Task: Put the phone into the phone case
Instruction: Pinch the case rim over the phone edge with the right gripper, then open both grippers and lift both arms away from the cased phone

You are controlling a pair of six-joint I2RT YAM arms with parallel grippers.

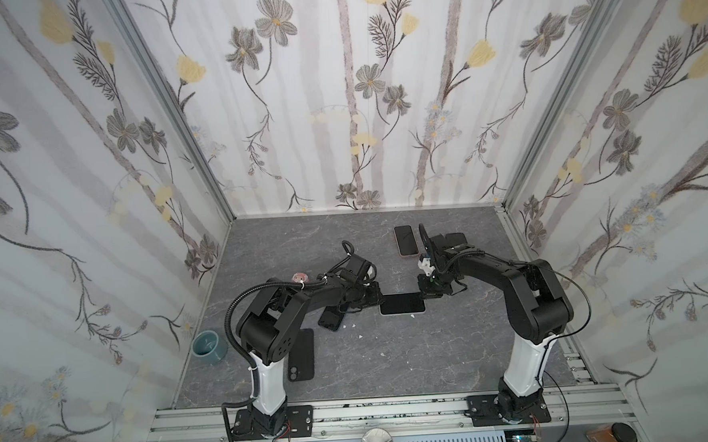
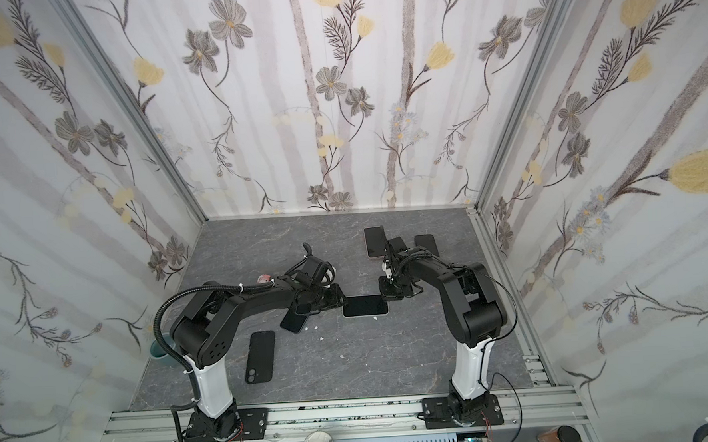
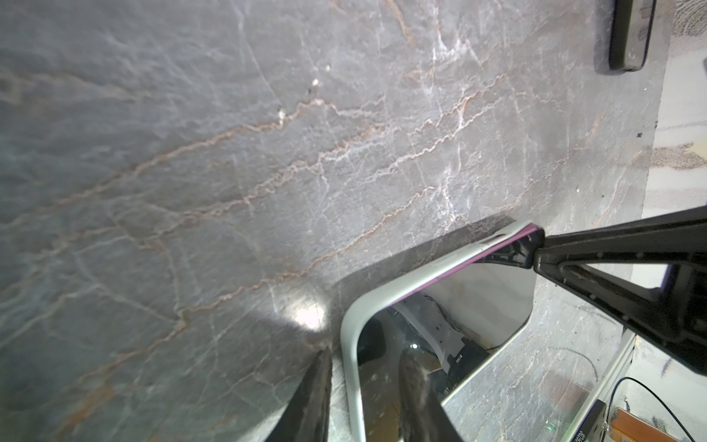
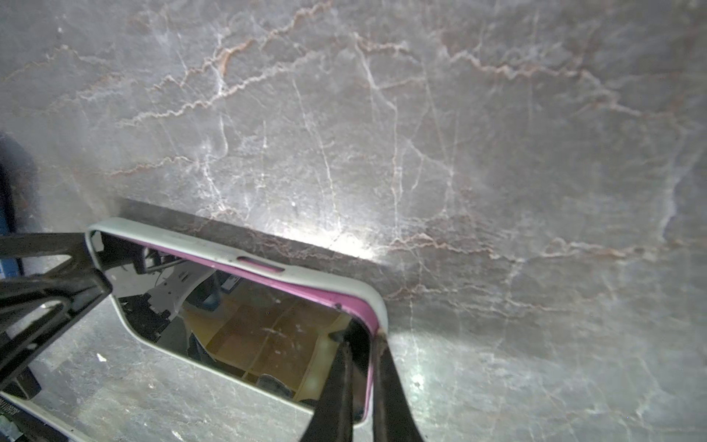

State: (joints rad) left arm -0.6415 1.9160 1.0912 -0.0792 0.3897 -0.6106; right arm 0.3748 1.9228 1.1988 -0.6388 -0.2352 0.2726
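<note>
Phone (image 1: 402,303) lies on the table (image 1: 351,363), mostly inside the case (image 4: 199,245); its pink edge shows along one rim, so seating looks unfinished. Right gripper (image 4: 361,336) is pinched tight on a case corner; left gripper (image 3: 365,352) straddles the other end, clamped or not I cannot tell; both top views hide the contact.

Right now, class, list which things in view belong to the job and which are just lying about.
In the job: phone; grey phone case; left gripper; right gripper.
Lying about: phone at the back; phone under the left arm; black phone or case; blue bowl.
</note>
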